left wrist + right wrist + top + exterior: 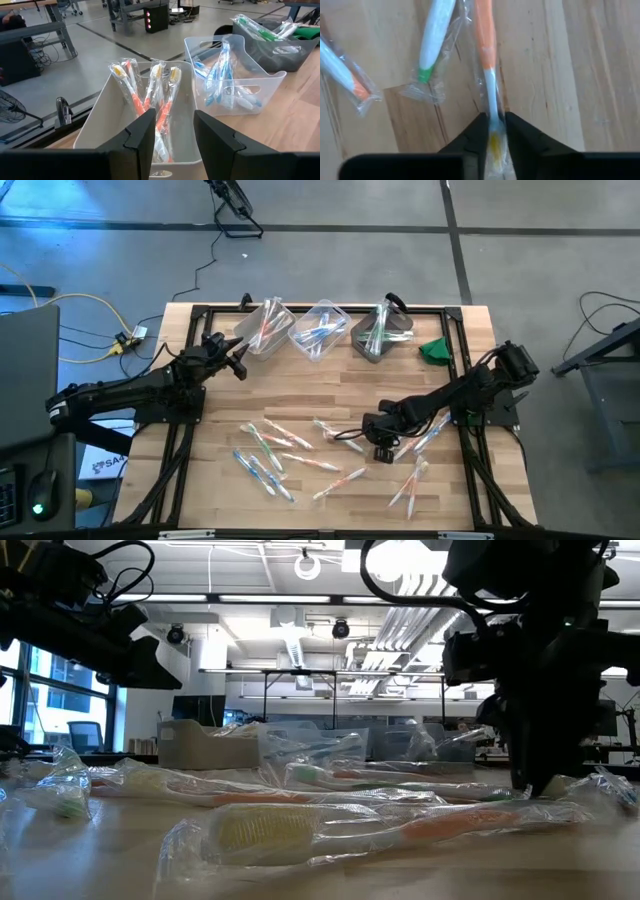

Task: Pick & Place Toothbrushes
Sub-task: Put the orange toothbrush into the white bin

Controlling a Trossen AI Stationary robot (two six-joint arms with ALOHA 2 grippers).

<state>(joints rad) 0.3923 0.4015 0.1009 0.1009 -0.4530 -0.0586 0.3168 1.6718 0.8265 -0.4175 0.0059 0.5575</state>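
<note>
Several wrapped toothbrushes (268,448) lie scattered flat on the wooden table (220,490). My right gripper (493,120) points down at the table's middle right (384,452), shut on an orange-handled toothbrush (485,40) in a clear wrapper. My left gripper (172,132) hangs open, with nothing between its fingers, just in front of the leftmost clear bin (265,328). That bin holds orange toothbrushes (150,95). My right gripper pinches the orange toothbrush at its white neck (491,107), right by the yellow-bristled head, with one finger on each side, wrapper included. The fingers come steeply from above and lie across the brush. The handle lies flat on the table.
Three bins stand in a row at the far edge: the left one, a clear middle one (320,330) with blue brushes, and a grey one (380,335) with green brushes. A small green object (436,350) lies to their right. A green-tipped brush (432,45) lies close beside the held one.
</note>
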